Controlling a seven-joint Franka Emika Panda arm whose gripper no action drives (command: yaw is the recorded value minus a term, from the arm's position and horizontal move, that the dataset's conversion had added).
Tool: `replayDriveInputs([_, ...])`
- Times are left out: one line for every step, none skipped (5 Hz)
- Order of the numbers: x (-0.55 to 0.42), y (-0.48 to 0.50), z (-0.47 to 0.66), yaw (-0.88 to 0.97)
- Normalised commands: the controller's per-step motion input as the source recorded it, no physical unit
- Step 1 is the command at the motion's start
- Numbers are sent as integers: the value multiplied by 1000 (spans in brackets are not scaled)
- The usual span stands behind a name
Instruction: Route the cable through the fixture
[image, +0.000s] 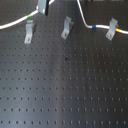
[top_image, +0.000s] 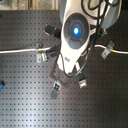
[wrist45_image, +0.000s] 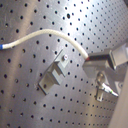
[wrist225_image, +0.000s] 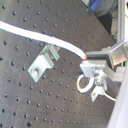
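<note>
The white cable (image: 15, 22) runs from the first exterior view's left edge, past a green band (image: 30, 16), up to my gripper (image: 44, 7) at the top. A second stretch drops from the top edge, past a blue band (image: 93, 26) and a yellow band (image: 117, 31), and passes at the right metal fixture (image: 112, 29). The middle fixture (image: 66, 27) holds no cable. The left fixture (image: 29, 32) stands just below the cable. In both wrist views my gripper (wrist45_image: 89, 59) (wrist225_image: 89, 56) is shut on the cable (wrist45_image: 50, 34) (wrist225_image: 45, 39), above a fixture (wrist45_image: 55, 75) (wrist225_image: 42, 62).
The black perforated board (image: 65, 85) fills both exterior views. In the second exterior view the arm (top_image: 75, 35) hides the middle of the board; the cable (top_image: 20, 50) and fixtures (top_image: 56, 89) (top_image: 106, 50) show around it. A small blue object (top_image: 1, 85) lies at the second exterior view's left edge.
</note>
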Motion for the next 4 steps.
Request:
replayDriveInputs([-29,14,0,0])
replayDriveInputs([-268,-43,420,-320])
replayDriveInputs([-180,80,445,-223])
replayDriveInputs([-158,63,419,-129])
